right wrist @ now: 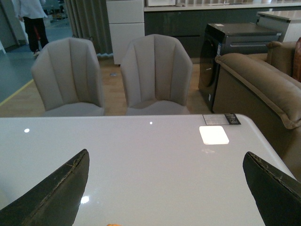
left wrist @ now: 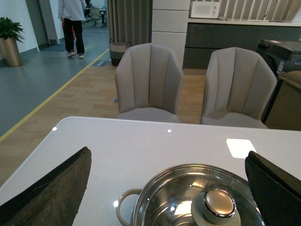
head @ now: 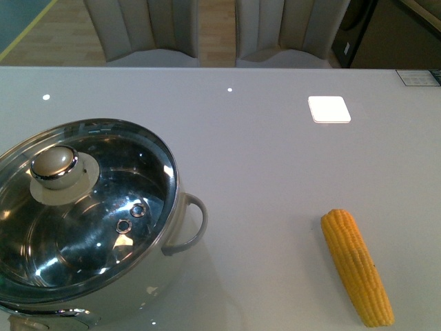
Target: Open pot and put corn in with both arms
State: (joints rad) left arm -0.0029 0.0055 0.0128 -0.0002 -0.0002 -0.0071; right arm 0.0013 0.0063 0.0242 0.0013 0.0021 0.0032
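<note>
The steel pot [head: 176,231] stands at the front left of the white table, closed by a glass lid [head: 103,207] with a round metal knob [head: 55,167]. The yellow corn [head: 355,265] lies on the table at the front right, apart from the pot. Neither arm shows in the front view. My left gripper [left wrist: 167,188] is open and empty, its jaws wide apart above and short of the pot [left wrist: 155,197], with the lid knob [left wrist: 217,203] between them. My right gripper [right wrist: 167,188] is open and empty over bare table; a sliver of corn [right wrist: 112,224] peeks at that view's edge.
Two grey chairs [head: 227,31] stand behind the table's far edge. A bright square light reflection [head: 329,109] lies on the table top. A brown sofa [right wrist: 263,89] and a dark cabinet [right wrist: 225,52] stand off the table's right side.
</note>
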